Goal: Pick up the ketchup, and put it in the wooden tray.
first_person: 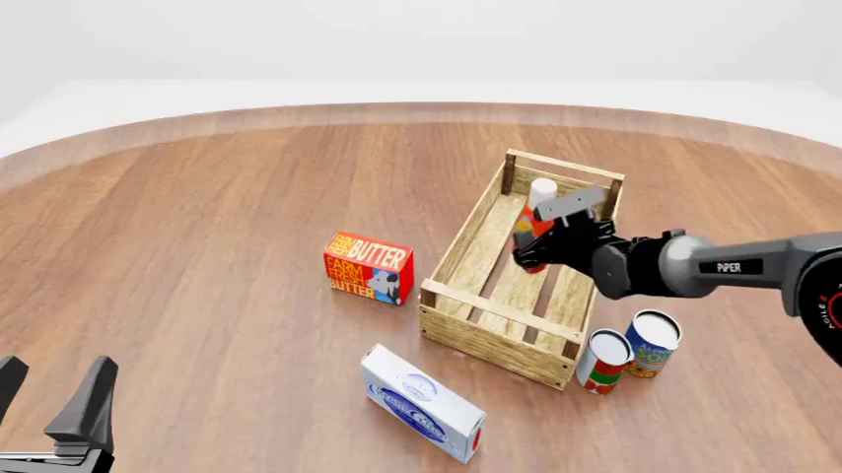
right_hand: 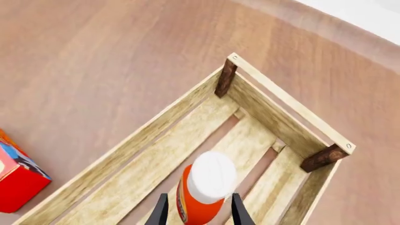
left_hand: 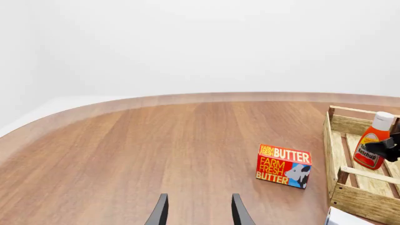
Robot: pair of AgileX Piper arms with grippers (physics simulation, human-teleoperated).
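Observation:
The ketchup (first_person: 534,219), an orange-red bottle with a white cap, stands about upright inside the wooden tray (first_person: 463,246), near its far end. My right gripper (first_person: 537,252) straddles the bottle's lower body with its jaws spread. In the right wrist view the fingers (right_hand: 162,212) flank the bottle (right_hand: 203,187), with a small gap on one side, above the tray's slats (right_hand: 125,150). The left wrist view shows the ketchup (left_hand: 371,143) in the tray (left_hand: 359,199). My left gripper (first_person: 53,406) is open and empty at the near left.
A red butter box (first_person: 369,268) lies left of the tray. A white and blue box (first_person: 424,402) lies in front of the tray. Two cans (first_person: 605,362) (first_person: 652,343) stand by its near right corner. The table's curved edge runs along the back.

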